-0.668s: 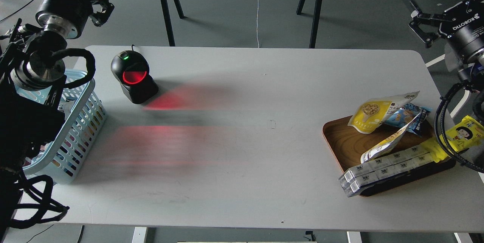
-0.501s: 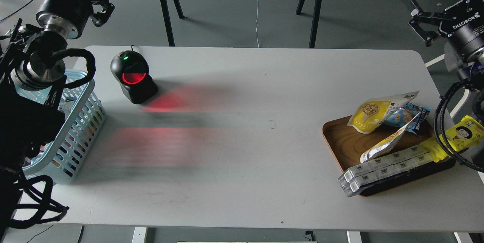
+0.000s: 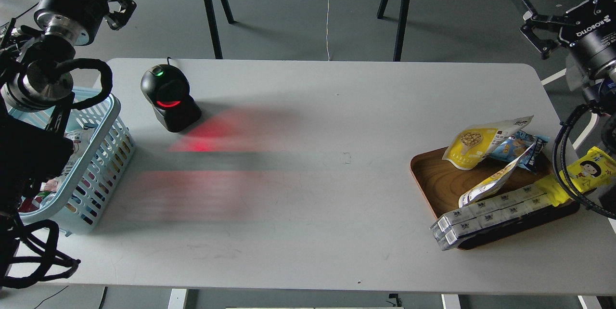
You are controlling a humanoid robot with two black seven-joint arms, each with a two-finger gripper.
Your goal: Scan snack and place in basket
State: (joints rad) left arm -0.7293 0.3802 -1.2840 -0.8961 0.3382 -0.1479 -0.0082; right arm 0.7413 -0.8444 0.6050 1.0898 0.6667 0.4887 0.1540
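Observation:
The snack [image 3: 474, 145], a yellow-and-white pouch picturing a bowl of beige round pieces, leans on the far edge of the brown wooden tray [image 3: 435, 181] at the right. The light blue basket [image 3: 103, 148] stands at the table's left edge, partly hidden by my left arm, with some packets inside. My left gripper [image 3: 123, 2] is open and empty, held high beyond the table's far left corner, above and behind the basket. My right gripper [image 3: 530, 27] is open and empty, high beyond the table's far right corner, well above the tray.
A black barcode scanner [image 3: 169, 98] with a red glowing window stands at the back left and casts red light on the table. The tray also holds a small blue bag [image 3: 522, 148], a second pouch [image 3: 491, 183], long white boxes [image 3: 486, 217] and a yellow cartoon-girl packet [image 3: 584, 172].

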